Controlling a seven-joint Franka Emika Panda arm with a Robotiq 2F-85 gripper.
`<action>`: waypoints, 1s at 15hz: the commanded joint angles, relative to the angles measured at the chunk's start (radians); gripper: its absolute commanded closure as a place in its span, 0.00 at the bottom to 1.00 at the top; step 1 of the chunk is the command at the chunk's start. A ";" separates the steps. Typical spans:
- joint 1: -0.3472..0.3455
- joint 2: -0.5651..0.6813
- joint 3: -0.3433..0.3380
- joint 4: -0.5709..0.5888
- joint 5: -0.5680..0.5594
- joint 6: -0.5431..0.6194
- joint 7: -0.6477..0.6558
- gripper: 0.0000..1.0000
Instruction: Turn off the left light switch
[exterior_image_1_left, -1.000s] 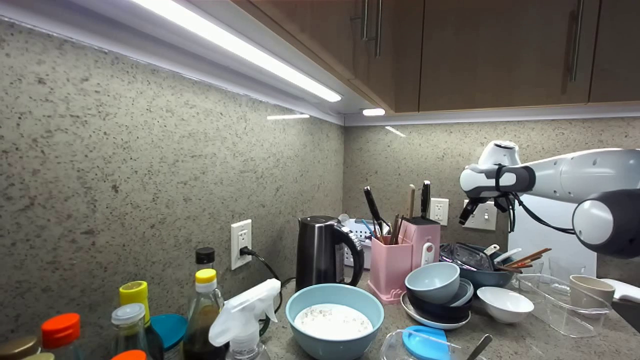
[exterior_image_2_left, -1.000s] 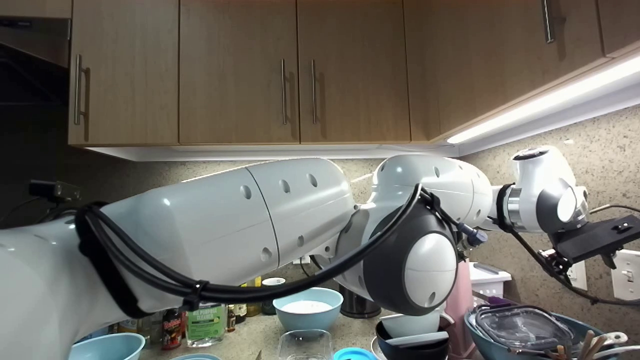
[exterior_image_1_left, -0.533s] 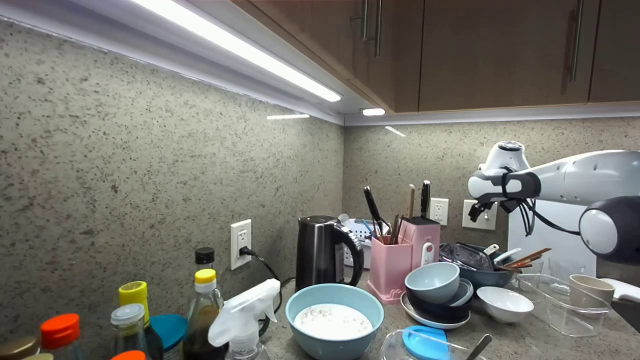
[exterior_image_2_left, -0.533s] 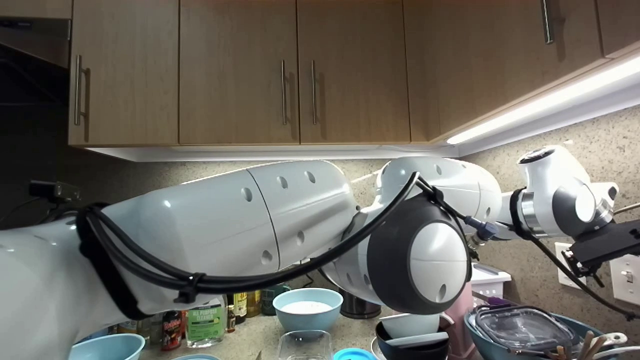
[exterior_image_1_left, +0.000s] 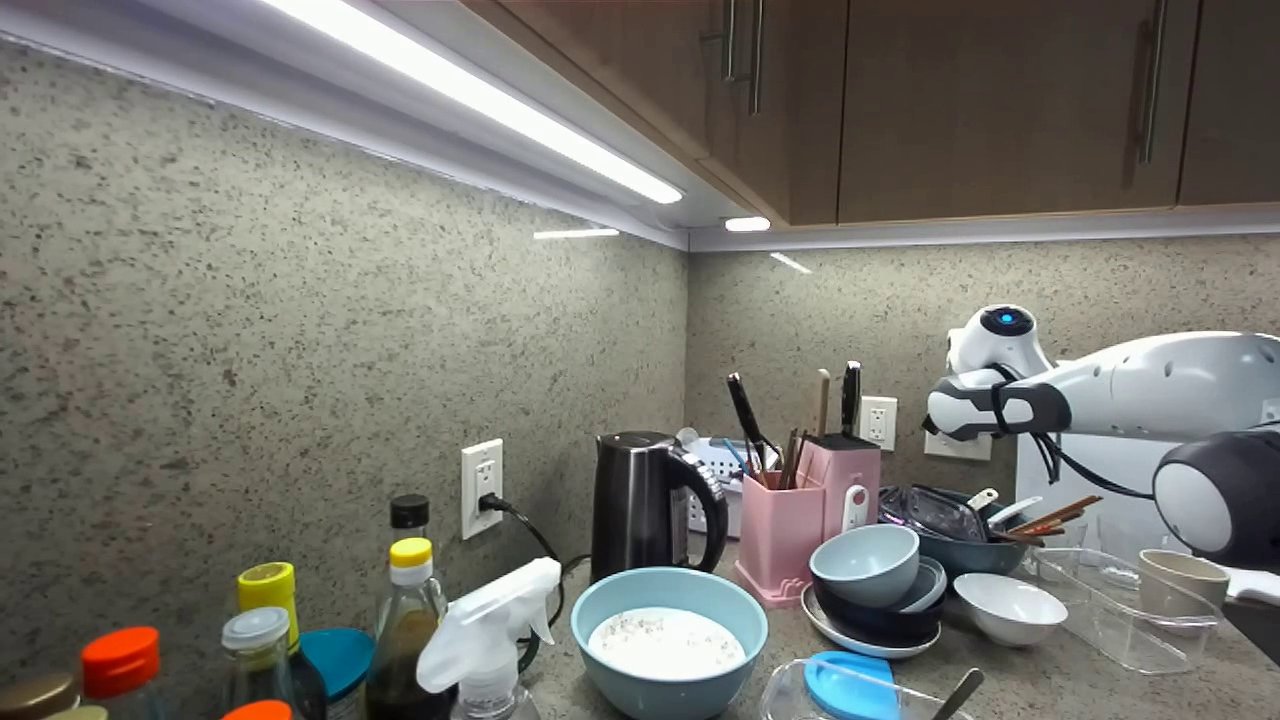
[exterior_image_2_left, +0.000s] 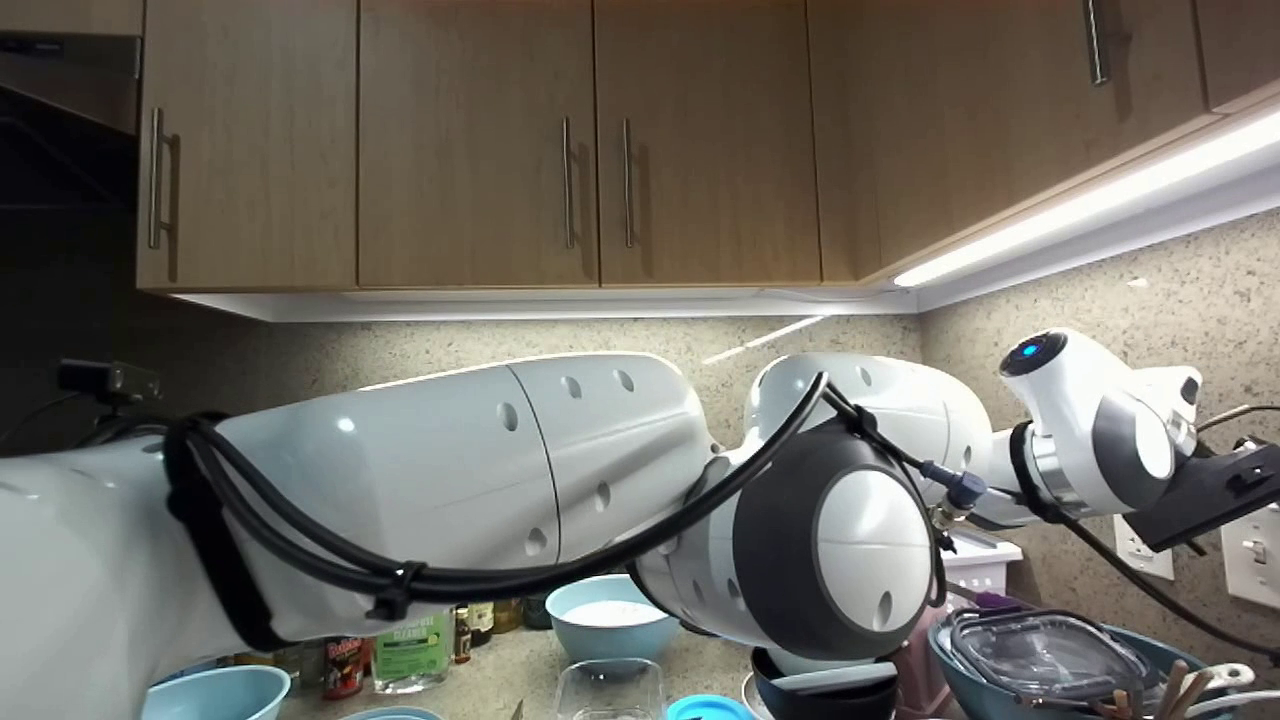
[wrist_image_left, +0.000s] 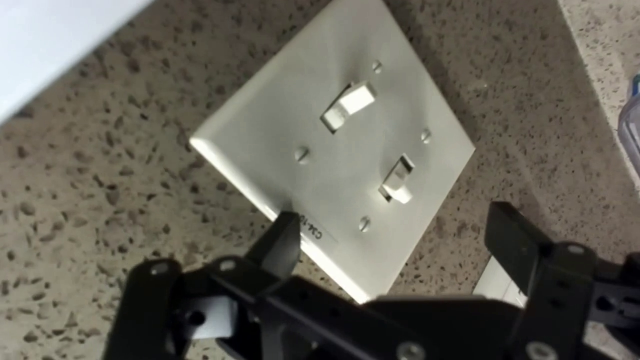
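The left light switch lies ahead of the gripper, whose fingers stand wide apart, and the wrist view shows it beyond their gap. It is a small white toggle on the wall plate, tilted opposite to the other switch.

Bench, speckled, seen in both exterior views. Placed on it: one dark kettle, one light-blue bowl with white contents, one pink utensil holder, one white bowl, one plate beneath stacked bowls.
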 joint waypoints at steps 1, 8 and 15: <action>0.004 -0.034 0.047 -0.050 0.003 -0.057 -0.053 0.00; 0.000 -0.034 0.129 -0.036 0.030 -0.331 -0.142 0.00; -0.001 -0.051 0.147 0.001 0.046 -0.313 -0.134 0.00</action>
